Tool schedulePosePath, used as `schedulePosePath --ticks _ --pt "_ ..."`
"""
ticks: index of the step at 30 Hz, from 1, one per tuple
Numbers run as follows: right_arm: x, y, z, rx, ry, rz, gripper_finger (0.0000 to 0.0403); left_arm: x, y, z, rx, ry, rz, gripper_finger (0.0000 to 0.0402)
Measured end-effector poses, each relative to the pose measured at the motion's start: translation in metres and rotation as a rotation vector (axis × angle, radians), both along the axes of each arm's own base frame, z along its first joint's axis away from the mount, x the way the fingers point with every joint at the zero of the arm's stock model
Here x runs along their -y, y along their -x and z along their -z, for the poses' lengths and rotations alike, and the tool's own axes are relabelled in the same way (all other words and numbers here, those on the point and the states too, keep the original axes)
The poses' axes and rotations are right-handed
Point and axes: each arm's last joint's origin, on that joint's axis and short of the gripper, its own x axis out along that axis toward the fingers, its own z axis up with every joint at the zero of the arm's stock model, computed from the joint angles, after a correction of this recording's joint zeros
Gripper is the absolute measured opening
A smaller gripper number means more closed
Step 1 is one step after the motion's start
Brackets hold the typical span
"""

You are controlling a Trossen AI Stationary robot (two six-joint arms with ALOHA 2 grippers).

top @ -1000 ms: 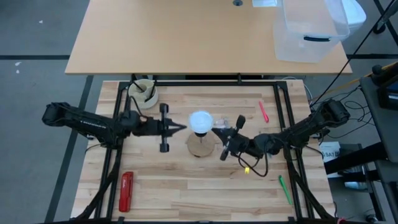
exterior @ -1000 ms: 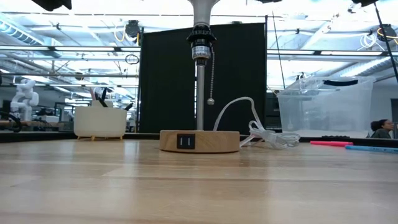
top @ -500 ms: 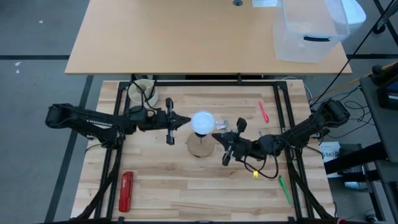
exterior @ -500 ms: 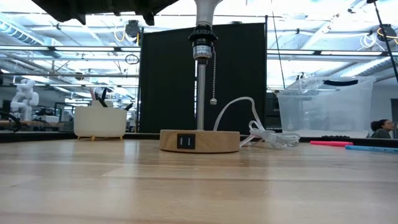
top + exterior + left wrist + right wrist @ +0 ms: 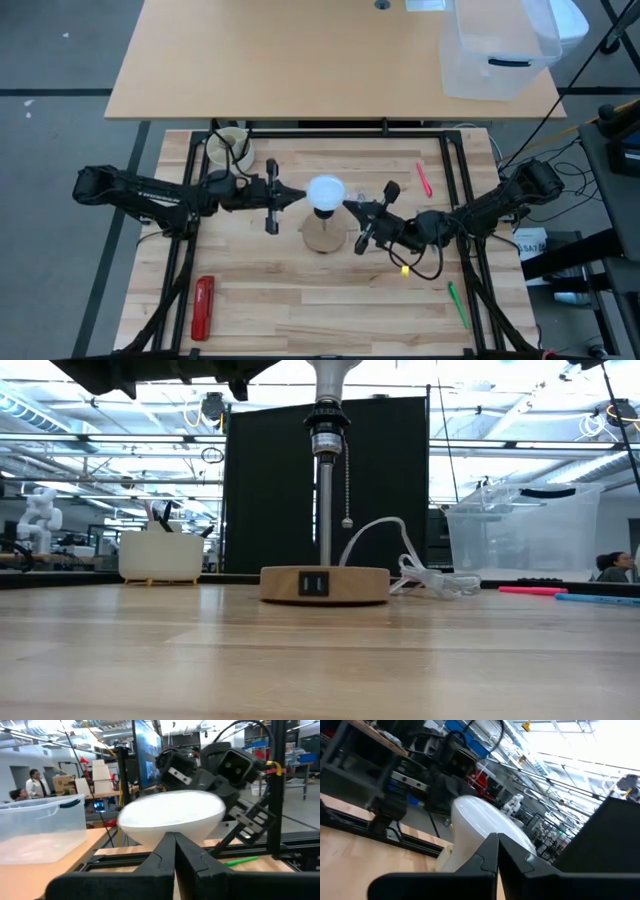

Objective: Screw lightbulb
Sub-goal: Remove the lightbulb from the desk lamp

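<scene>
The white lightbulb [image 5: 325,192] stands dome up on the lamp's black socket [image 5: 327,430], atop a metal pole on a round wooden base [image 5: 325,583]. My left gripper [image 5: 299,197] is shut, level, its tips at the dome's left side. The dome fills the left wrist view [image 5: 172,817] just beyond them. My right gripper [image 5: 348,206] is shut, its tips at the dome's right side, and the dome [image 5: 480,827] shows right behind them in the right wrist view. My left gripper's shut fingertips [image 5: 175,842] point level from the table's left at the dome's side; I cannot tell whether they touch it. My right gripper's shut fingertips [image 5: 496,845] point from the table's right at the dome's lower side; I cannot tell whether they touch it.
A white cord [image 5: 420,572] and a pull chain [image 5: 347,480] hang by the lamp. A cream pot [image 5: 230,147] stands far left. A red tool [image 5: 202,306] lies near left, a pink pen [image 5: 424,179] and a green pen [image 5: 457,304] on the right.
My left gripper has moved toward the far edge and in toward the bulb. My right gripper has dipped toward the near edge and come back toward the bulb. The lamp base has slid slightly toward the table's right, and the pull chain has swung.
</scene>
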Motion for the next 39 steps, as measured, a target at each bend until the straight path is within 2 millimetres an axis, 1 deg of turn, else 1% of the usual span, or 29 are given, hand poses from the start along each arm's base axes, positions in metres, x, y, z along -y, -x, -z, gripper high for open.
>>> schedulePosePath --ticks 5,9,12,15,18,23,28,32,39 --pt "0.003 0.0 0.001 -0.014 -0.009 0.074 0.0 0.011 0.0 0.001 -0.011 -0.009 0.082 0.0" --pt "0.004 -0.001 0.005 -0.044 0.003 0.067 0.0 0.023 0.0 0.003 -0.031 -0.035 0.113 0.0" --pt "0.009 -0.002 0.005 -0.045 -0.005 0.088 0.0 0.032 0.001 0.005 -0.048 -0.044 0.147 0.0" --pt "0.009 -0.003 0.006 -0.044 -0.021 0.087 0.0 0.039 0.002 0.004 -0.04 -0.078 0.119 0.0" --pt "0.003 -0.001 0.006 -0.043 -0.021 0.058 0.0 0.042 0.005 0.001 -0.025 -0.125 0.04 0.0" --pt "-0.009 0.002 0.007 -0.054 -0.012 -0.007 0.0 0.036 0.011 -0.009 0.034 -0.147 -0.047 0.0" --pt "-0.016 0.004 0.007 -0.062 0.0 -0.032 0.0 0.025 0.01 -0.01 0.037 -0.138 -0.09 0.0" --pt "-0.017 0.004 0.006 -0.053 0.016 -0.069 0.0 0.017 0.009 -0.01 0.035 -0.115 -0.101 0.0" --pt "-0.013 0.003 0.001 -0.02 0.037 -0.055 0.0 0.015 0.009 -0.01 0.035 -0.102 -0.093 0.0"
